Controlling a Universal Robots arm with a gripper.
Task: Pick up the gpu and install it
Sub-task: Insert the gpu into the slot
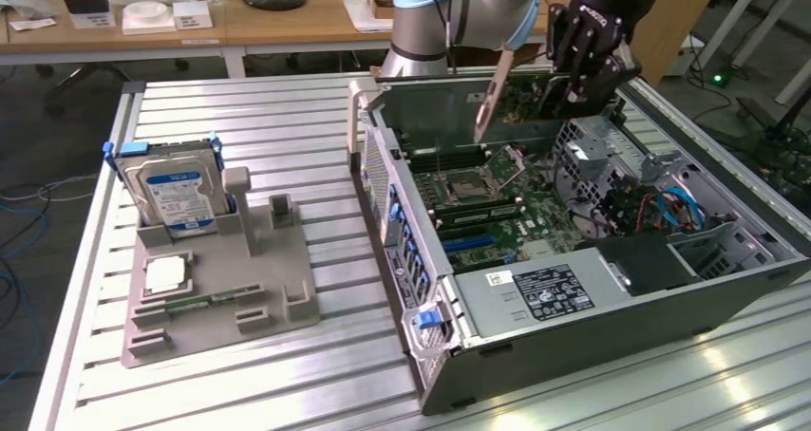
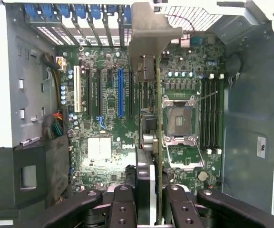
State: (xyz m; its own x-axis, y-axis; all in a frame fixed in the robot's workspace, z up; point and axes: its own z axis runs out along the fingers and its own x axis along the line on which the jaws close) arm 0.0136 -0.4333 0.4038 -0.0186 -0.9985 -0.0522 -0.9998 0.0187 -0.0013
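The gpu (image 1: 522, 101) hangs on edge over the open computer case (image 1: 761, 270), its silver end bracket (image 1: 489, 103) pointing down toward the case's rear wall. My gripper (image 1: 578, 91) is shut on the card's near end. In the wrist view the gpu (image 2: 149, 142) shows edge-on between my two fingers (image 2: 123, 205), with the bracket (image 2: 149, 35) at its far end. It hovers above the motherboard (image 2: 99, 147), between the blue slot (image 2: 120, 92) and the CPU socket (image 2: 180, 118), and is apart from the board.
On the exterior view's left, a grey fixture (image 1: 273, 289) carries a silver hard drive with a blue label (image 1: 175, 192) and a slim green memory stick (image 1: 200, 302). Inside the case are cables (image 1: 671, 208), a power supply (image 1: 538, 291) and memory slots (image 2: 210, 114).
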